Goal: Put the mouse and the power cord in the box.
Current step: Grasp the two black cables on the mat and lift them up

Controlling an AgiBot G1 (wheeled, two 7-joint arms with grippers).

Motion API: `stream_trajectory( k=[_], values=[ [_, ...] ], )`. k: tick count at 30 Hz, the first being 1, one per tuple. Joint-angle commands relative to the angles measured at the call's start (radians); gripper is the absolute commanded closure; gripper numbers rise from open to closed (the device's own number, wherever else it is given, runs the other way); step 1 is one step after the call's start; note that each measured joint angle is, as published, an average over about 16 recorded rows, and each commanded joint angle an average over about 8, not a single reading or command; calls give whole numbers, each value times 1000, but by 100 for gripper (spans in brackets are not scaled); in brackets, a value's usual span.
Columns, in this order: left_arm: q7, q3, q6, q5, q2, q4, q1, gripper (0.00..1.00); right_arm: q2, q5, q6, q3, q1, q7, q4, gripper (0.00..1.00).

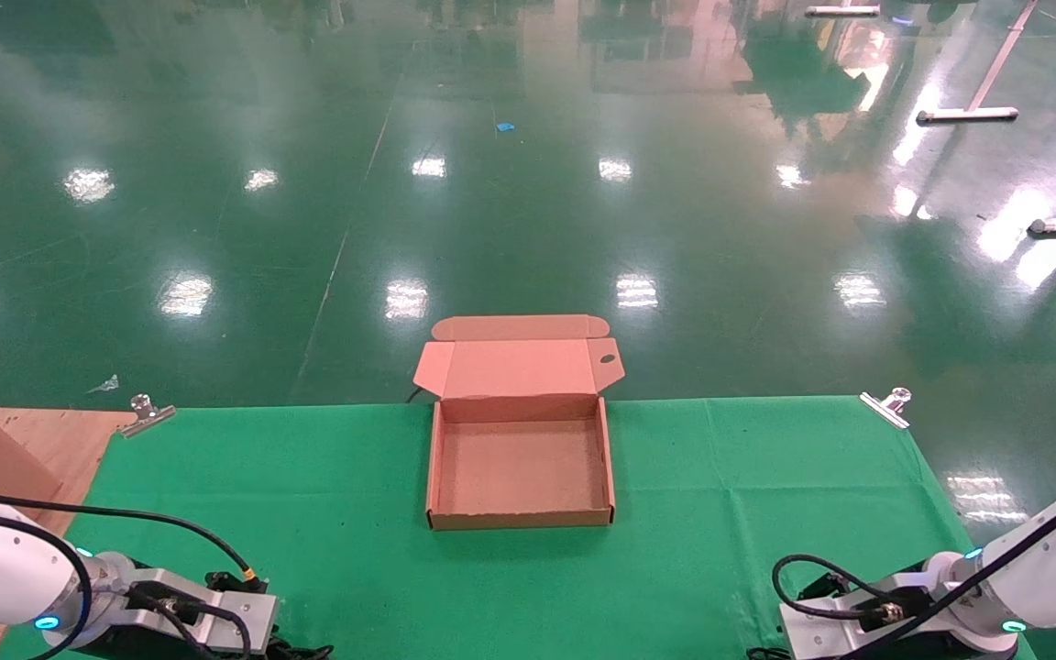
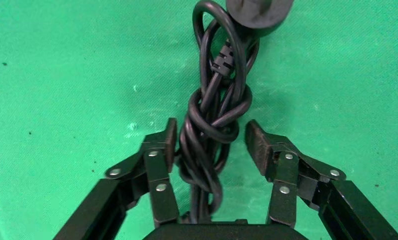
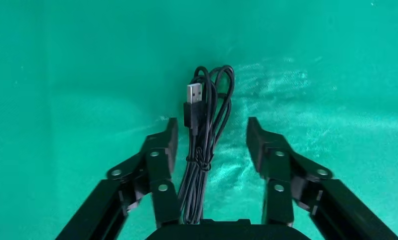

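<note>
Nearest to us, at the front edge of the green cloth, both grippers sit low over their loads. Our left gripper has its fingers spread, and the power cord lies between them on the cloth, not yet pinched. It is coiled and knotted on itself into a thick twisted hank, with its chunky plug at the far end, beyond the fingertips. We judge this bundle fairly stiff and springy, with some weight in the plug; the knotted middle, right where the pads stand, looks the best place to close, since the wraps there give bulk and should not slide apart.

Our right gripper is likewise spread, straddling a thinner bundle: the mouse cable, looped and tied at its waist, with its USB plug pointing away. The mouse body itself does not show in any view; it may lie under the wrist. We judge this cable light and limp, likely to slip through a loose pinch, so the tie point between the fingers is where we would grip, and the mouse would then dangle.

Farther out, in the middle of the cloth, the box stands open and empty, well apart from both grippers, its flap lid laid back over the table's far edge.
</note>
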Motion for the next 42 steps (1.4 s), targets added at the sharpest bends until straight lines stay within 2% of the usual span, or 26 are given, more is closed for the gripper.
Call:
stream_trajectory(
  k=[1, 19, 32, 37, 42],
  values=[
    [3, 0, -1, 1, 3, 6, -1, 100, -4, 1, 2, 0, 1, -5, -8, 100],
    [35, -5, 40, -7, -13, 24, -45, 100, -9, 27, -15, 17, 42, -53, -65, 100],
    [50, -13, 165, -17, -44, -44, -218, 100, 29, 79, -152, 56, 256, -38, 31, 100],
    [29, -17, 205, -21, -34, -92, -307, 100, 6, 85, -187, 62, 332, 19, 107, 100],
    [8, -25, 211, -30, -2, -135, -380, 100, -45, 87, -191, 66, 395, 84, 170, 100]
  ],
)
